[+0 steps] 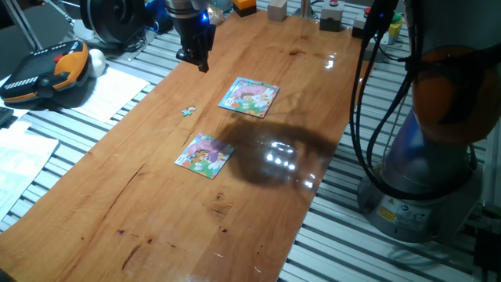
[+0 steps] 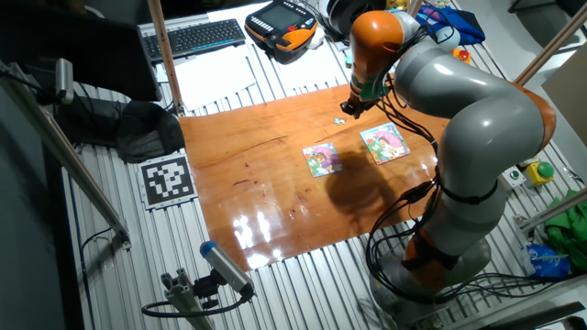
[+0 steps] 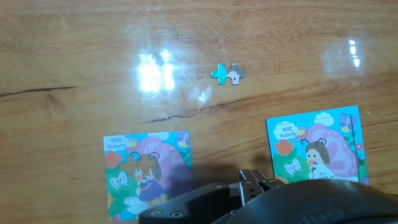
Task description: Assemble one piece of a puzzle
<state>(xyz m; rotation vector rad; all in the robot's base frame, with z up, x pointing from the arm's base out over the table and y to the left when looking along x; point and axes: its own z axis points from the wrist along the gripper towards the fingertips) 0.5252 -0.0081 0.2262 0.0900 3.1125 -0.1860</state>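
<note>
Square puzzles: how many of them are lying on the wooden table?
2. The purple-pink puzzle lies nearer the table's front edge; the light-blue-bordered puzzle lies farther back, closer to the gripper. None seems hidden.

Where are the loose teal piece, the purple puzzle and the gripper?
piece [image 3: 228, 73], hand view, middle of the loose piece.
puzzle [image 1: 205, 155], one fixed view, centre of the square picture.
gripper [image 1: 200, 63], one fixed view, between its fingertips above the table.

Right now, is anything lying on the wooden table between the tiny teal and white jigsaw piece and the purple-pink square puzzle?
Nothing visible does. The tiny teal and white jigsaw piece lies alone on bare wood, apart from the purple-pink square puzzle. The light-blue bordered square puzzle sits off to the side, outside that path. The gripper hangs above the table.
</note>
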